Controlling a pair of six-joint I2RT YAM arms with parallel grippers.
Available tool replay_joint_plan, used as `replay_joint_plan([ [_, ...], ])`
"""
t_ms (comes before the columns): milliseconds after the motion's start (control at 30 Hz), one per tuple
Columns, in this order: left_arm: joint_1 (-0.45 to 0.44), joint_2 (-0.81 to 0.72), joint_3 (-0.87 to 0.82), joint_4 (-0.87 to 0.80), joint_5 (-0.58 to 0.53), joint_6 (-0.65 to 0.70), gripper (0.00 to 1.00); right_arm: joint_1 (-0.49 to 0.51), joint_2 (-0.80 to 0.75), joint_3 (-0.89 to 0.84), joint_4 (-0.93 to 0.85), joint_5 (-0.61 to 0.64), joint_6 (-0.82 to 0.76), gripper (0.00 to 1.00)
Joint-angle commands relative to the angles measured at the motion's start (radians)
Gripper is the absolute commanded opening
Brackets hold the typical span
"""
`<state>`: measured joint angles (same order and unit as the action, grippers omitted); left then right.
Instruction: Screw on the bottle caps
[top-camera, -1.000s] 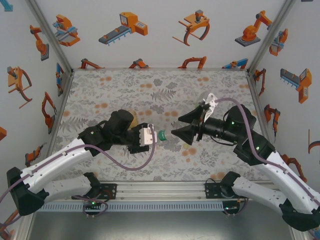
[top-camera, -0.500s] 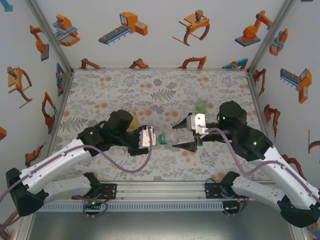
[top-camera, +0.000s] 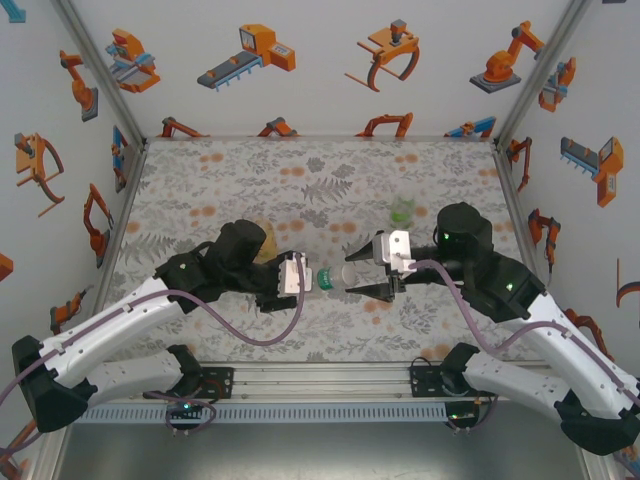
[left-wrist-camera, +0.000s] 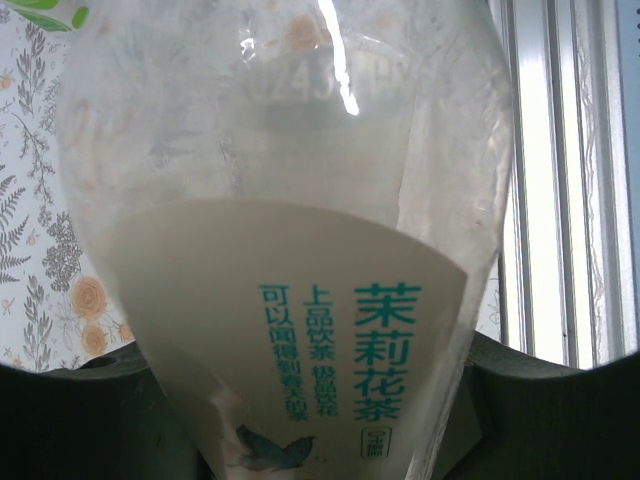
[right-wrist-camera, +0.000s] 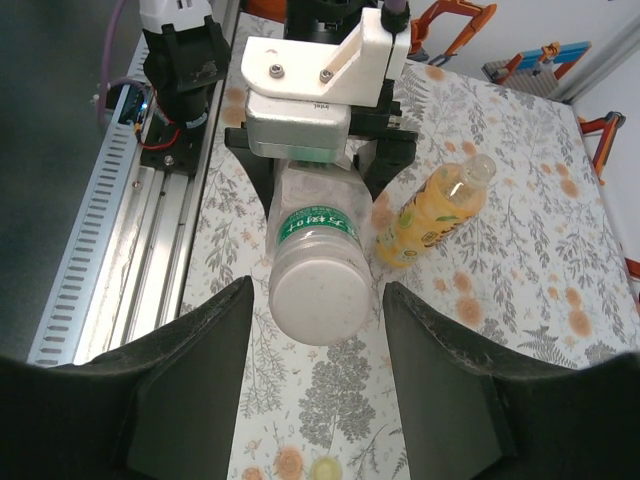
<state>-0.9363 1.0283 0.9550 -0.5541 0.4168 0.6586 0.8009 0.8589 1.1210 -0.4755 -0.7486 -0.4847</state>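
A: From above?
B: The left gripper (top-camera: 305, 278) clamps the slim clear bottle (top-camera: 328, 278) level over the table's (top-camera: 220, 180) near middle; the right gripper (top-camera: 362, 272) straddles its cap end. The green bottle (top-camera: 402, 210) stands far right.
A: Left wrist?
B: Dark fingers (left-wrist-camera: 70, 410) pinch its white label.
A: Right wrist?
B: Jaws apart either side of the white cap (right-wrist-camera: 318, 300), gaps showing. The amber bottle (right-wrist-camera: 435, 212) sits just beside the left gripper.

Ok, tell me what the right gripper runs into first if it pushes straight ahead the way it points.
The round end of the clear bottle, held level by the left gripper and facing it. The open fingers of the right gripper flank that end, so contact would likely come at once.
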Motion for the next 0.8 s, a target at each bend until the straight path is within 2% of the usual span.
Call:
replay_joint_plan([
  [0,-0.004,0.001,0.017,-0.013,0.032,0.015,0.0,-0.002,0.0,-0.011,0.026,-0.017,-0.015,0.52],
  [500,-0.004,-0.005,0.018,-0.014,0.04,0.012,0.0,-0.002,-0.007,-0.028,0.042,0.019,-0.006,0.5],
  [767,-0.004,-0.005,0.019,-0.013,0.031,0.01,0.0,-0.002,-0.011,-0.032,0.062,0.023,0.036,0.36],
])
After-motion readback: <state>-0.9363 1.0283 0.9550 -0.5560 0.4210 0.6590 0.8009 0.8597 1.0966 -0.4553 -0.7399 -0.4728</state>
